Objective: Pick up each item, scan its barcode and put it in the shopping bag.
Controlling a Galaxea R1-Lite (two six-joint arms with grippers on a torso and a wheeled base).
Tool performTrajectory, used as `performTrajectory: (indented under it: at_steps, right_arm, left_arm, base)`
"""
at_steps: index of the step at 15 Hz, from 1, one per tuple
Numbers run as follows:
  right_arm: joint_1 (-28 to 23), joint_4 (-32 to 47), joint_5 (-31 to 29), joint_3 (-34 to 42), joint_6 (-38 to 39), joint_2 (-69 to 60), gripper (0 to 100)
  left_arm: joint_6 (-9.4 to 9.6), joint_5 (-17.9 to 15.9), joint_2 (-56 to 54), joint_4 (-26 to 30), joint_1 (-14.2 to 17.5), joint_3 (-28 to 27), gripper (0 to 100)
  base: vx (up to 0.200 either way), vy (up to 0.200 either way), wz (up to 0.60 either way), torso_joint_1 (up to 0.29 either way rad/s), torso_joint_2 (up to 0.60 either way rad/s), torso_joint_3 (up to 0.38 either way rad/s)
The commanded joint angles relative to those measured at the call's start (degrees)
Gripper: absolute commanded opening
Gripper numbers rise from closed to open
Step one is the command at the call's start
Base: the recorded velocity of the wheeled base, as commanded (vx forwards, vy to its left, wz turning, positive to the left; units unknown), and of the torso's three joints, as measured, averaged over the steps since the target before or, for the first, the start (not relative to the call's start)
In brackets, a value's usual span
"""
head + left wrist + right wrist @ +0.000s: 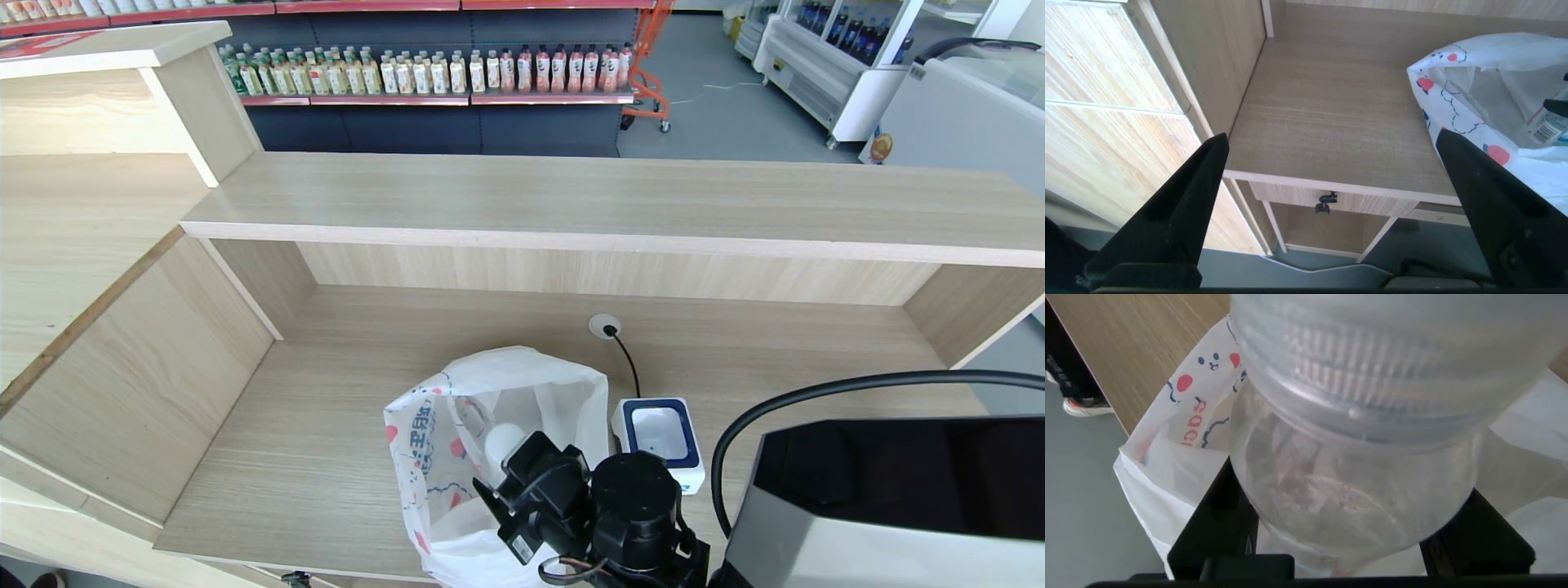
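- Right tool [522,478] is closest in the head view, low at the near edge of the desk [326,441], dipping into the mouth of the shopping bag [424,457].
- Just past it, inside the bag, I see the pale end of the clear bottle [502,445].
- The white scanner [658,437] with its blue frame stands just beside the bag on my right, and its black cable [627,359] runs back to a hole in the desk.
- Over to the left wrist view: my left tool [1333,140] is spread wide with nothing between the fingers, above the near-left part of the desk [1331,122]. The shopping bag [1470,90] is off to one side.
- Right wrist view now: my right tool [1347,531] is opening to let go of the clear bottle [1364,474]. Its ribbed collar fills the frame, and the shopping bag [1184,449] lies open underneath.
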Motion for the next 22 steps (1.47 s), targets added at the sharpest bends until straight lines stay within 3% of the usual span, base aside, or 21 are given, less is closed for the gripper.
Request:
performTrajectory:
  at_steps: [1,2,7,12,15,18,19,20,21,22]
  right_arm:
    - [0.1,-0.3,0.5,1.2,-0.4,0.2,0]
    - [0.1,-0.3,0.6,1.4,-0.5,0.2,100]
    - [-0.1,-0.1,0.8,1.4,-0.5,-2.5,100]
    - [0.0,4.5,3.5,3.1,-0.6,-15.9,100]
    - [-0.4,20.2,0.5,4.6,-0.4,-34.6,100]
    - [-3.0,37.1,-14.2,5.7,-0.6,-51.5,100]
    - [-6.7,51.3,-21.6,7.4,-0.4,-62.4,100]
    - [-8.5,56.0,-22.6,7.8,-0.1,-65.8,100]
    - [-14.4,66.7,-22.6,8.8,1.5,-73.1,100]
    - [-16.9,70.5,-22.6,9.7,4.4,-75.8,100]
  left_arm:
    - [-0.03,0.0,0.0,0.0,0.0,0.0,100]
    - [-0.03,0.0,0.0,0.0,0.0,0.0,100]
    - [-0.03,0.0,0.0,0.0,0.0,0.0,100]
    - [-0.03,0.0,0.0,0.0,0.0,0.0,100]
    - [-0.03,0.0,0.0,0.0,0.0,0.0,100]
    - [-0.03,0.0,0.0,0.0,0.0,0.0,100]
    - [-0.03,0.0,0.0,0.0,0.0,0.0,100]
    - [-0.03,0.0,0.0,0.0,0.0,0.0,100]
    - [-0.03,0.0,0.0,0.0,0.0,0.0,100]
    - [-0.03,0.0,0.0,0.0,0.0,0.0,100]
  base:
    - [0.0,0.0,0.0,0.0,0.0,0.0]
    - [0.0,0.0,0.0,0.0,0.0,0.0]
    - [0.0,0.0,0.0,0.0,0.0,0.0]
    - [0.0,0.0,0.0,0.0,0.0,0.0]
    - [0.0,0.0,0.0,0.0,0.0,0.0]
    - [0.0,0.0,0.0,0.0,0.0,0.0]
    - [0.0,0.0,0.0,0.0,0.0,0.0]
    - [0.0,0.0,0.0,0.0,0.0,0.0]
    - [0.0,0.0,0.0,0.0,0.0,0.0]
    - [0.0,0.0,0.0,0.0,0.0,0.0]
